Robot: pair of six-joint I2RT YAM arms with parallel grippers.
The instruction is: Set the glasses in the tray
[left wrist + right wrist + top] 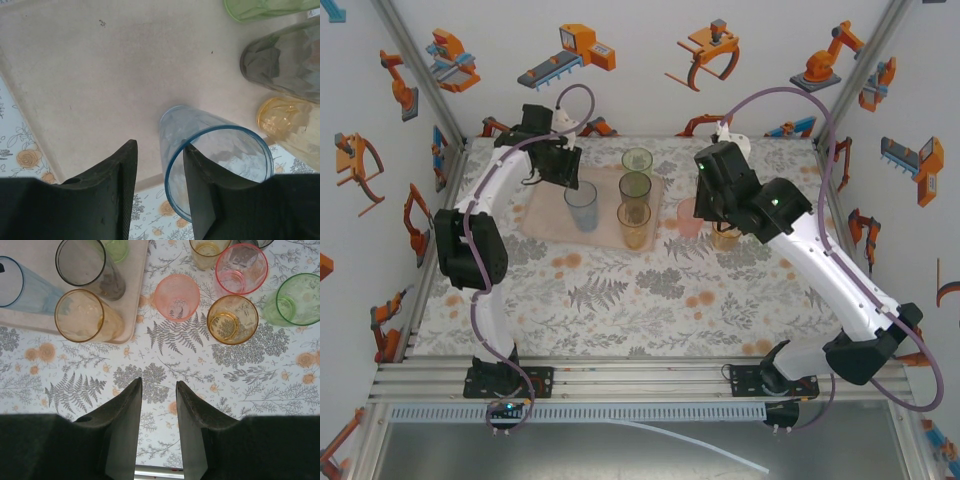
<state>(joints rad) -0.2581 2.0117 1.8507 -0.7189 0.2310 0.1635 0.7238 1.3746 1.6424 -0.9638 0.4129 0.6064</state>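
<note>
Left end effector [159, 147], narrowly spread, straddles the wall of the blue glass [180, 125] on the tray [100, 75]. Right end effector [158, 382], narrow and empty, hovers above worktop [250, 385]. Right arm [790, 215] partly hides loose glasses [687, 218].

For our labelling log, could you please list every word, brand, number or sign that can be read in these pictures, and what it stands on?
None can be read. The wall stickers are wordless robot drawings; the glasses, the tray and the floral tablecloth carry no print.
</note>
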